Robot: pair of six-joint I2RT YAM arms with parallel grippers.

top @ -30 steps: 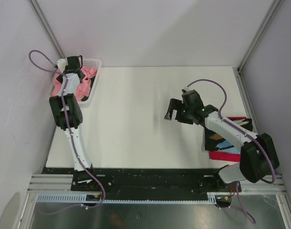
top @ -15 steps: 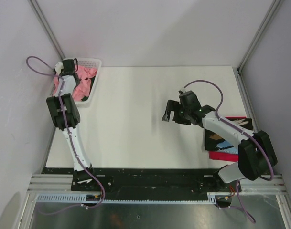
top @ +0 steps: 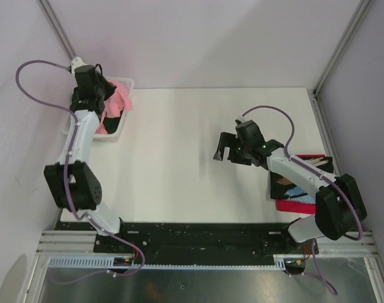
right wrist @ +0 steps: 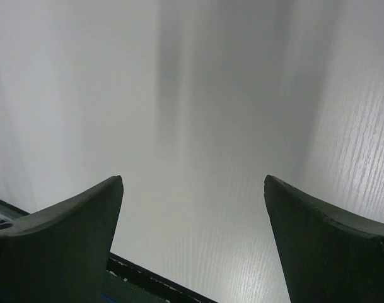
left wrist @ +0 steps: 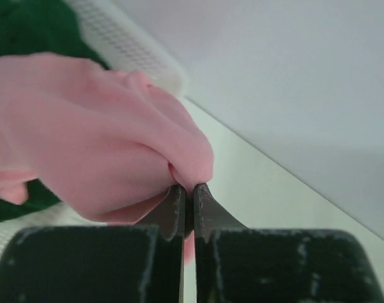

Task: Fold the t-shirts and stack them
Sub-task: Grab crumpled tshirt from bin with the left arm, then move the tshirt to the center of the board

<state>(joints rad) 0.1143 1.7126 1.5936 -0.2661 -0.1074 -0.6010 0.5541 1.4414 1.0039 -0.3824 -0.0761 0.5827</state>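
Pink t-shirt (left wrist: 103, 145), pinched between jaws (left arm)

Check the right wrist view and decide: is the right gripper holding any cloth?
No, the right gripper is open, its fingers wide apart with only the white table between them.

Bright, even light floods the white table (top: 173, 183), leaving one faint grey shadow near its middle. Close up, the salmon-pink t-shirt (left wrist: 97, 145) reads soft, unfocused.
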